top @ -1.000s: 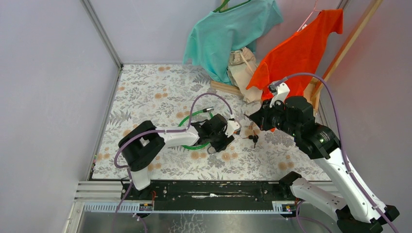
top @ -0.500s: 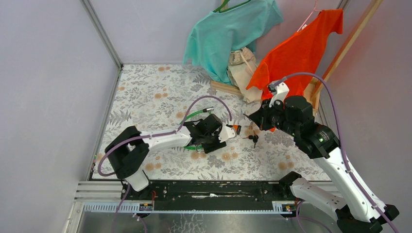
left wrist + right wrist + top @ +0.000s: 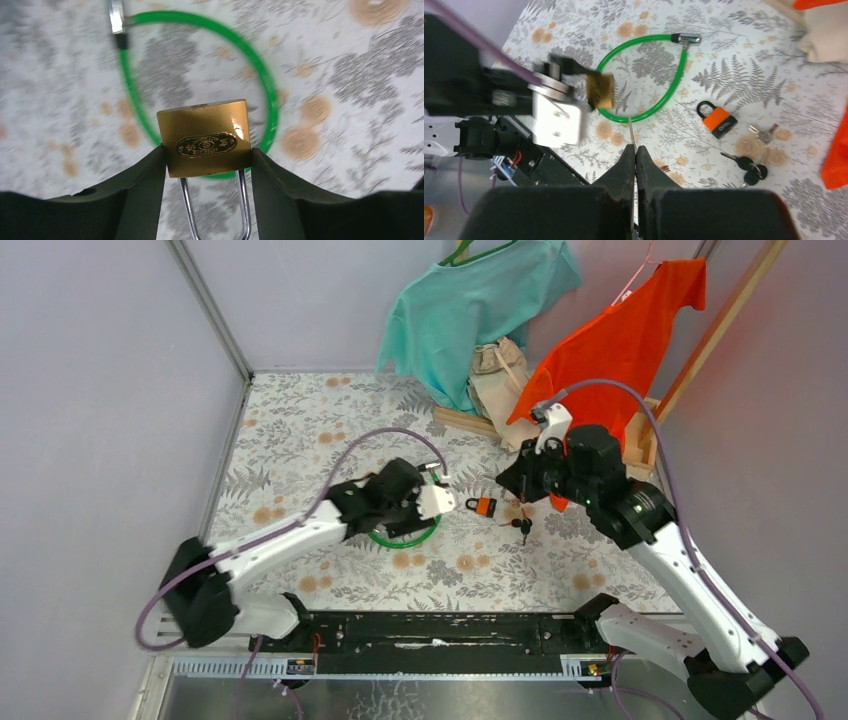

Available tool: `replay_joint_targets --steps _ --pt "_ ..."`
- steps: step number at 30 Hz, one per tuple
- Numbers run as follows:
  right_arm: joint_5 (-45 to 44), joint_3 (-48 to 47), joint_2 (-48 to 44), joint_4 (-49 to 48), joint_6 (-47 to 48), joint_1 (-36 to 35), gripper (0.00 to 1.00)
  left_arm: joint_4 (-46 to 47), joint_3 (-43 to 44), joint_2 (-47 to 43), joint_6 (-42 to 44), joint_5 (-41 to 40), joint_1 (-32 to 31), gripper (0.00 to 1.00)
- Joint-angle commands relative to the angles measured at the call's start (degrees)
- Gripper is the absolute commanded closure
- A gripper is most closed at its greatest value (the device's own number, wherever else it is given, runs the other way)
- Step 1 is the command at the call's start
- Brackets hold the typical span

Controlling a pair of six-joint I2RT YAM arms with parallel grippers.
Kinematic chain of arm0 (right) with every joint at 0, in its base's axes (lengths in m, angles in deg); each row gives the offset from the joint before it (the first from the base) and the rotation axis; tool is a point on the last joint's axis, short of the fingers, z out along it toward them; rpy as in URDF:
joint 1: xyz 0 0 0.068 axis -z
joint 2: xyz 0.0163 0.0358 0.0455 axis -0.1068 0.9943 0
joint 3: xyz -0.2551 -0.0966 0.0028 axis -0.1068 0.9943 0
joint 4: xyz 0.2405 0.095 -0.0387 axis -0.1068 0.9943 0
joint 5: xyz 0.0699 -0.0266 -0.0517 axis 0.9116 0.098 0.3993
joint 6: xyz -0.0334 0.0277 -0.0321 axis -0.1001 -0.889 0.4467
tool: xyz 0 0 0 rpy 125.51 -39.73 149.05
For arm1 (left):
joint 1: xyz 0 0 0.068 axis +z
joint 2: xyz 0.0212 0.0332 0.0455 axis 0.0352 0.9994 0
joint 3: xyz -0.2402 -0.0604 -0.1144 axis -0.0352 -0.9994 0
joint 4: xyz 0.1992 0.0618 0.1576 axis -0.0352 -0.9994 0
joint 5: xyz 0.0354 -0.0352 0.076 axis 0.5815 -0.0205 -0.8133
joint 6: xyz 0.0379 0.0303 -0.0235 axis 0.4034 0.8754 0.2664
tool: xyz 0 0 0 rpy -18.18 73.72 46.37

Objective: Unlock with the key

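- The top external camera looks down from above and behind the arm bases (image 3: 268, 616), covering the whole floral table (image 3: 300, 430).
- The left wrist camera looks closely down on the brass padlock (image 3: 207, 137) and green cable loop (image 3: 270, 100).
- The right wrist camera looks down from higher up and shares both with it.

text: none legible | brass padlock (image 3: 205, 135) plate: blurred | orange padlock (image 3: 719, 119) mark: blurred
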State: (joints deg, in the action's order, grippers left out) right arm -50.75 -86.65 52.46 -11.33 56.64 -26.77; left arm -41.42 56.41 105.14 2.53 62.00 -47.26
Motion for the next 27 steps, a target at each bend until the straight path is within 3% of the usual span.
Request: replay_joint_targets --steps 1,3,11,18,22,27 --pt "8.3 -2.4 3.9 -6.9 -0.4 0.0 1.00 -4.8 2.4 -13.5 14.1 -4.2 4.1 1.00" --pt "11.5 -2.8 5.8 -9.0 0.1 -0.1 1.00 -2.3 0.2 -20.6 21.7 -1.7 4.6 1.00" --pt "19.1 -4.0 10.6 -14.3 5.0 -3.4 1.00 23.4 -18.6 -46.9 43.8 18.0 4.6 1.00" --pt "13.7 -6.9 13.5 -10.2 9.8 -12.1 1.00 29.8 -19.0 -46.4 46.1 17.3 4.6 1.00" --pt "12.3 -6.8 12.2 -9.4 11.2 -12.7 1.00 35.6 -22.6 -47.3 48.2 19.3 4.6 1.00" --pt "11.4 -4.3 9.1 -11.2 11.6 -13.1 1.00 35.2 -21.7 -44.8 46.1 20.7 4.7 1.00"
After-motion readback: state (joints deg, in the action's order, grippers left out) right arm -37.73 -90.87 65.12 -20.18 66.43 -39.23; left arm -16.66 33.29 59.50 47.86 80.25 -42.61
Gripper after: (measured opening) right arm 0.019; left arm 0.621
